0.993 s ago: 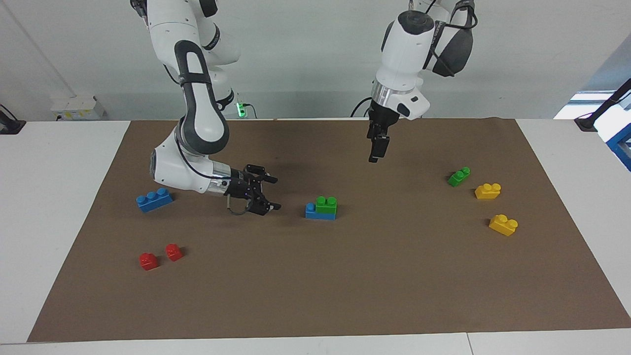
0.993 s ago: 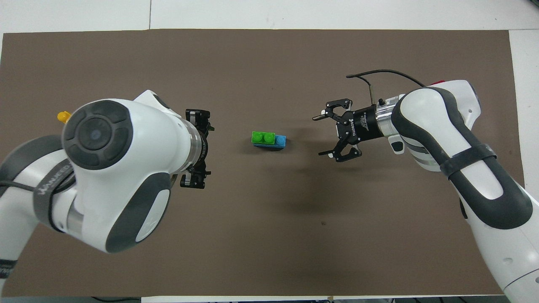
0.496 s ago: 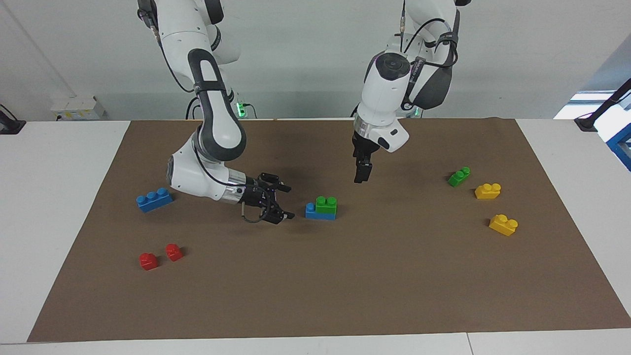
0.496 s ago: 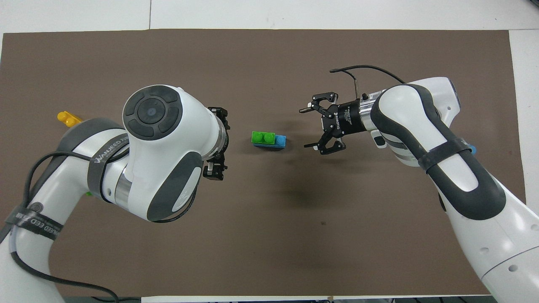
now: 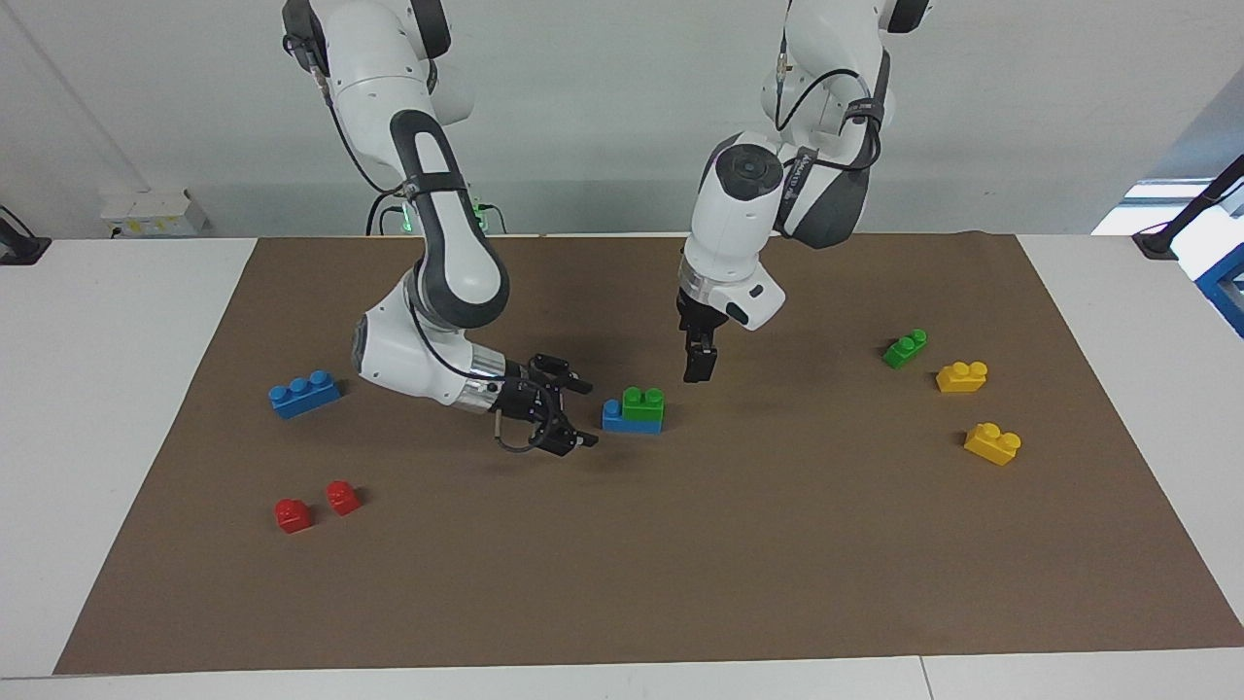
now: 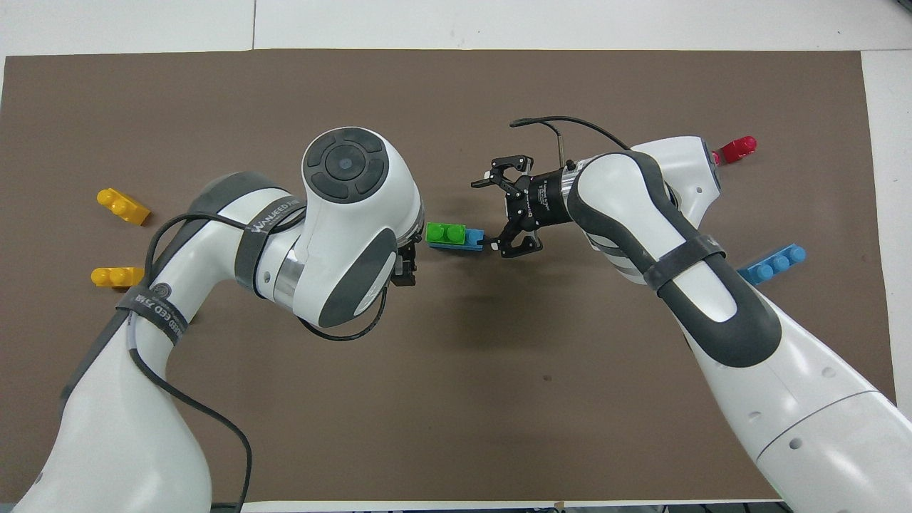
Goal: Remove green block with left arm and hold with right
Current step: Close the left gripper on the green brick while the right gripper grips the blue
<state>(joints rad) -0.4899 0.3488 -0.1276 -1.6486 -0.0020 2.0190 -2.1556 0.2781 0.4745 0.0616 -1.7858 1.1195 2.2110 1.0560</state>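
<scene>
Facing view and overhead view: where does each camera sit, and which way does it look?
Facing view: high across the table, looking at both robots; the top edge cuts off both arms.
Overhead view: above the robots' end, looking steeply down; both arms enter from the bottom.
Shared: the green block on a blue brick, left end effector, right end effector.

Glossy moulded plastic green block [image 5: 643, 402] on a glossy blue brick [image 5: 616, 417], matt brown paper-like mat [image 5: 622, 564], smooth white arm shells, matt black grippers
</scene>
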